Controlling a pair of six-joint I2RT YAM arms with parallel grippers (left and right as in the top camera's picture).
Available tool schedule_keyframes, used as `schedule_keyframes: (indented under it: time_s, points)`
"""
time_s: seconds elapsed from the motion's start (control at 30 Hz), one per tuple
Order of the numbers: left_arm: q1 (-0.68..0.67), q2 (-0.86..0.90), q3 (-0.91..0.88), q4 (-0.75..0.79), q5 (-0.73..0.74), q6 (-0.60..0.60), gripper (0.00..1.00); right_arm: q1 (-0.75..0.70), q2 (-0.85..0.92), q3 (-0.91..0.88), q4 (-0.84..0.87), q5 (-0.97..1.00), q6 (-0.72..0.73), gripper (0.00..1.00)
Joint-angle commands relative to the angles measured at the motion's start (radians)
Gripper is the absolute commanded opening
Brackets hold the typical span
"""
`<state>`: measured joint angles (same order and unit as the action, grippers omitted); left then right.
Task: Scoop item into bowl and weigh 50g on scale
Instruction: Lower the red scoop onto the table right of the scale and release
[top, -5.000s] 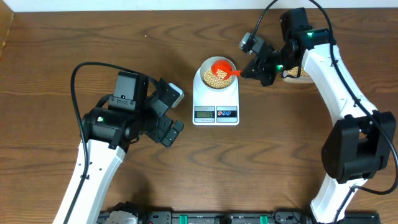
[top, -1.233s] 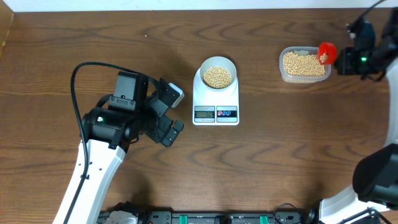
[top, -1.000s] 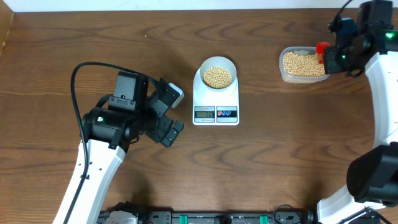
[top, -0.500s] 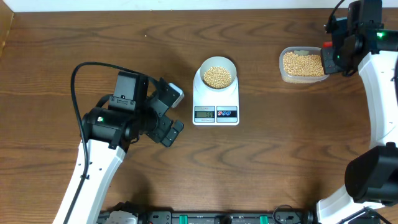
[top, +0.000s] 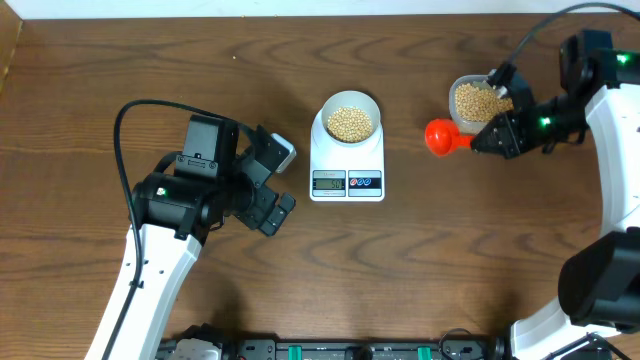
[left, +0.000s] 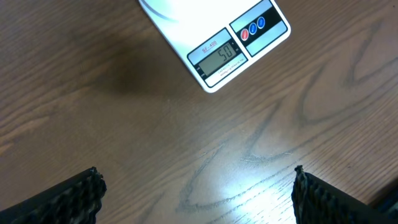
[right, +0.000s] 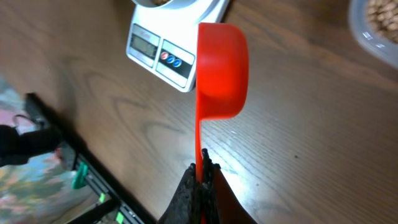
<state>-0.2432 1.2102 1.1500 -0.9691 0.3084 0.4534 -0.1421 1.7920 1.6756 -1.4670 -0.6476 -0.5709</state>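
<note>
The right claw (top: 480, 142), shut tight on the red scoop (top: 438, 137), has swung from the tub (top: 470, 122) out over the tabletop (top: 450, 250) — the beans (top: 349, 123) sit in the bowl (top: 349, 100) on the scale (top: 347, 160), which reads 50, so weighing looks done — left claw (top: 272, 183) stays wide open.

Robotics lab bench, not a kitchen. A dark wood-grain tabletop (top: 300, 290) carries two white-and-black robot arms, the left arm (top: 160, 260) and the right arm (top: 610, 140), both rising from the near edge. A black cable (top: 125, 115) loops loose off the left arm. A black rail (top: 340, 350) with green clips runs along the front edge. Green status lights (top: 543, 123) glow on the right arm. Small kitchen goods are out on bare wood: a white digital scale (top: 347, 182), a clear tub (top: 453, 100), a red scoop (top: 440, 136). Past the front edge the right wrist view shows only blurred clutter.
</note>
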Motion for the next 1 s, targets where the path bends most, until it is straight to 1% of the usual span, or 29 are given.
schedule_keyframes:
  time_s: [0.0,0.07,0.17,0.37,0.53,0.63,0.77,0.9,0.93,0.97]
  points:
    - [0.0,0.005,0.002,-0.002,-0.004,0.017,0.98,-0.036,-0.004,-0.1,0.021,-0.141,-0.079,0.01]
    - [0.0,0.005,0.002,-0.002,-0.004,0.017,0.98,-0.051,-0.004,-0.169,0.06,-0.183,-0.081,0.01]
    - [0.0,0.005,0.002,-0.002,-0.004,0.017,0.98,-0.068,-0.004,-0.268,0.126,-0.197,-0.06,0.01]
    - [0.0,0.005,0.002,-0.002,-0.004,0.017,0.98,-0.077,-0.004,-0.376,0.198,-0.185,0.007,0.01]
    - [0.0,0.005,0.002,-0.002,-0.004,0.017,0.98,-0.077,-0.004,-0.45,0.262,-0.084,0.122,0.01]
    - [0.0,0.005,0.002,-0.002,-0.004,0.017,0.98,-0.077,-0.004,-0.482,0.273,-0.04,0.164,0.01]
    - [0.0,0.005,0.002,-0.002,-0.004,0.017,0.98,-0.077,-0.004,-0.499,0.279,0.008,0.232,0.01]
    - [0.0,0.005,0.002,-0.002,-0.004,0.017,0.98,-0.077,-0.004,-0.5,0.286,0.096,0.307,0.01]
    - [0.0,0.005,0.002,-0.002,-0.004,0.017,0.98,-0.077,-0.004,-0.5,0.293,0.123,0.332,0.03]
    - [0.0,0.005,0.002,-0.002,-0.004,0.017,0.98,-0.077,-0.004,-0.5,0.301,0.143,0.352,0.09]
